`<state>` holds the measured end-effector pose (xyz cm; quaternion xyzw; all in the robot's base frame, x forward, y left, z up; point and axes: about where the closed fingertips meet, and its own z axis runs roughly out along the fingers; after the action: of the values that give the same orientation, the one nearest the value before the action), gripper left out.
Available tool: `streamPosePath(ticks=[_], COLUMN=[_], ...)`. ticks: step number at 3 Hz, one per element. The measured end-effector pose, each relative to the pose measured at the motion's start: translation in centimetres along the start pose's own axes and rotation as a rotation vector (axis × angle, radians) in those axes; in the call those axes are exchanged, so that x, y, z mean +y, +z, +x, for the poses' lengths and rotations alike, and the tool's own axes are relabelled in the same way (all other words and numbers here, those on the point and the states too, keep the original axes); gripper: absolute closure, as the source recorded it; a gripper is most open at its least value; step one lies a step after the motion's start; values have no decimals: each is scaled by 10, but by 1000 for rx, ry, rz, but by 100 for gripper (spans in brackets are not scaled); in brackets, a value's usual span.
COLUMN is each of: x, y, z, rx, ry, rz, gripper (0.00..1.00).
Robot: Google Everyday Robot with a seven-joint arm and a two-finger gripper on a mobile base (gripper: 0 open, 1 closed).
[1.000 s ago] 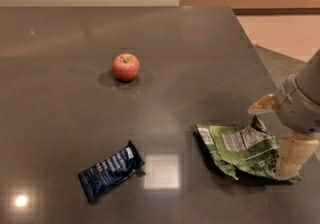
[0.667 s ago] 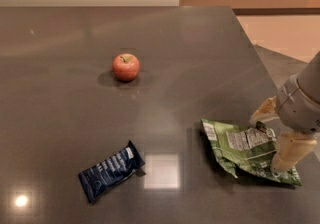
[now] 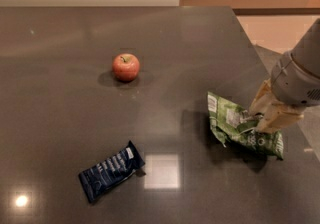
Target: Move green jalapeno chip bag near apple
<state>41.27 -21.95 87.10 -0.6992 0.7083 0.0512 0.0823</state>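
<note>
The gripper (image 3: 259,120) sits at the table's (image 3: 200,43) right edge, at about 4 o'clock from the table's middle. It hangs from a grey arm (image 3: 301,72) that comes in from the upper right. Its two cream fingers (image 3: 276,116) are drawn close together and pinch the upper right part of the green jalapeno chip bag (image 3: 226,119), with crumpled foil caught between them. The bag's left end points from that pinch toward 10 o'clock, and its other end hangs toward 5 o'clock. Its white label panel faces up and a dark shadow lies on the table under its lower edge, so the gripped side looks raised off the surface; whether the far left corner touches the table cannot be told. The apple (image 3: 126,66) stands upright on the table, stem up, well apart from the bag, at about 10 o'clock from it. A dark blue snack wrapper (image 3: 111,170) lies flat at about 6 o'clock from the apple and 8 o'clock from the bag, touching neither. Just beside the wrapper, at its 3 o'clock, a square patch of reflected light (image 3: 161,171) shows on the dark tabletop.
</note>
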Motion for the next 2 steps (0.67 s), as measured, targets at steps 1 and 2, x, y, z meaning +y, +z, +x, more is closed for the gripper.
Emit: streamPosePath(ticks=[1,2], x=[-33,-73], y=[-12,-17], z=[-21,-42], rx=[-10,-28], ry=[24,48], rz=[3,20], gripper=[100,100])
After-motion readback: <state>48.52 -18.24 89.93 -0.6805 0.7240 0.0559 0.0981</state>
